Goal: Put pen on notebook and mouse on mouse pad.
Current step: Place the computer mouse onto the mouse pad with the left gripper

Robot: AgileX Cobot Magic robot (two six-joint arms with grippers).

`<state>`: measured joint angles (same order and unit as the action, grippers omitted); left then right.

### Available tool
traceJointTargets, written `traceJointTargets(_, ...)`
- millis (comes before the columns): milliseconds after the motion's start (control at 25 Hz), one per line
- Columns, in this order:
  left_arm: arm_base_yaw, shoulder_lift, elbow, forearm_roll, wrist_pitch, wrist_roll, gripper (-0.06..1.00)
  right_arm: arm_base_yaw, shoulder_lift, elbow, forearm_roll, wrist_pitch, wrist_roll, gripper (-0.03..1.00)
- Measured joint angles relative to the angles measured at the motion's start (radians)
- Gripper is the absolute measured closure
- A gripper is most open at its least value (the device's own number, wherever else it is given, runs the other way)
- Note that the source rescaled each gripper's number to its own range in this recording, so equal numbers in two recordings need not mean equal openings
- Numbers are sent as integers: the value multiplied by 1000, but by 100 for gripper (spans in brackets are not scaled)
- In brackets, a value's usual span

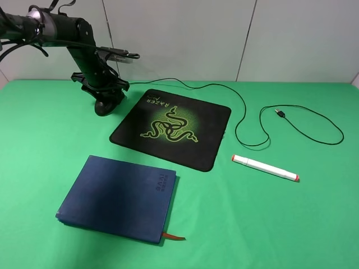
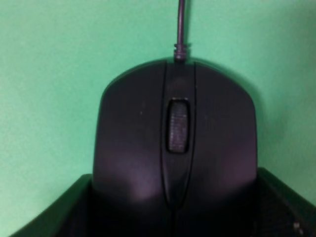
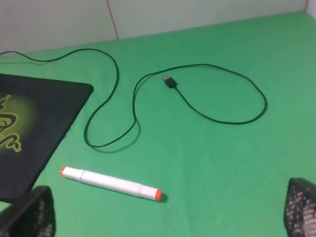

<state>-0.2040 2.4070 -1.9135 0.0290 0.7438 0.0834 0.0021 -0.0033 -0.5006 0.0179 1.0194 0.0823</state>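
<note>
Green cloth is spread over the worktop [image 1: 50,145], on which all four task items are laid. The black mouse [image 2: 177,143] is found at the far left, on bare cloth just beside the far-left corner of the mouse pad [image 1: 171,126] and not on it. In the left wrist view the mouse is seen between the fingers [image 2: 54,217] of the left tool [image 2: 173,177], whose inner edges are pressed against both flanks of the shell, so the tool is clamped on the mouse. The scroll wheel is turned up towards that camera.

From the mouse's front a thin black cable [image 1: 241,112] is trailed along the pad's far edge, looped twice over the cloth to the right, and ended in a USB plug [image 1: 279,113].

The mouse pad, black with a green three-snake emblem, is laid flat in the middle. The dark-blue notebook [image 1: 120,196] is set closed at the near left, apart from the pad, with an orange-brown ribbon bookmark [image 1: 174,237] protruding at its near corner. The white pen [image 1: 265,167], orange-tipped at both ends, is laid on the cloth to the right of the pad, well apart from the notebook.

The right tool [image 3: 169,190] is held high and well back from the pen with its fingers spread wide apart and nothing between them.
</note>
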Motion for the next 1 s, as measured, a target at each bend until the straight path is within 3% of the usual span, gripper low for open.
traceJointTargets(440, -54, -93, -45, 7, 72, -25, 94, 0, 0, 0, 1, 0, 0, -3)
traceJointTargets(800, -174, -93, -78, 10, 92, -127, 94, 0, 0, 0, 1, 0, 0, -3)
traceJointTargets(1000, -262, -93, -78, 61, 63, -215, 94, 0, 0, 0, 1, 0, 0, -3)
